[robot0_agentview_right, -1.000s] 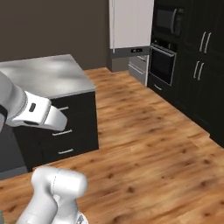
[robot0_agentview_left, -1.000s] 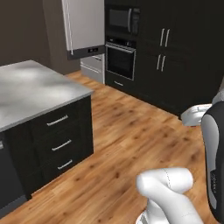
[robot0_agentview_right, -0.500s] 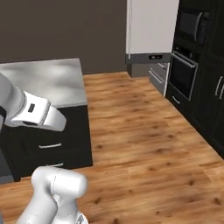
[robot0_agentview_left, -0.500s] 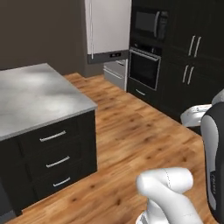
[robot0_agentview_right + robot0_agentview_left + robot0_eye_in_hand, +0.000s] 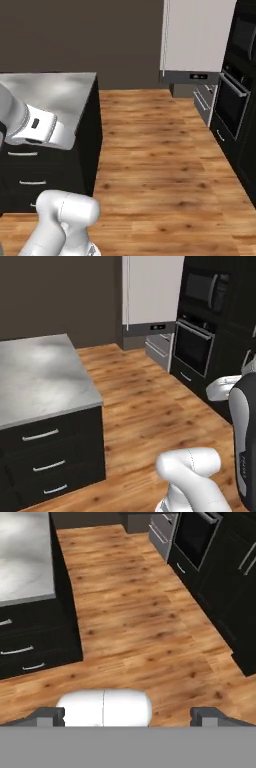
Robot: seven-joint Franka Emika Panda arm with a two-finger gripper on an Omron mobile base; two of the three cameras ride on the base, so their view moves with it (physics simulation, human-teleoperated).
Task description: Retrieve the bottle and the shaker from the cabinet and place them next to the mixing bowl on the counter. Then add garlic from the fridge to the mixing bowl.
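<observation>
Hand view: jaws [image 5: 127, 714] wide apart, nothing between them, hanging over the wood floor [image 5: 135, 627]. Grey island tabletop [image 5: 40, 373] with dark drawers sits left of the jaws. Fridge [image 5: 152, 293] stands at the far wall beyond the island, black built-in oven [image 5: 195, 346] just beside its right side.

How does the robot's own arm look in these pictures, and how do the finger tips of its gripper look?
The arm is glossy white, built of rounded, tube-like links. One link at the right edge of the left base view has a dark grey to black curved cover. No cables are visible. The fingertips of the gripper are small, dark grey and blocky.
</observation>
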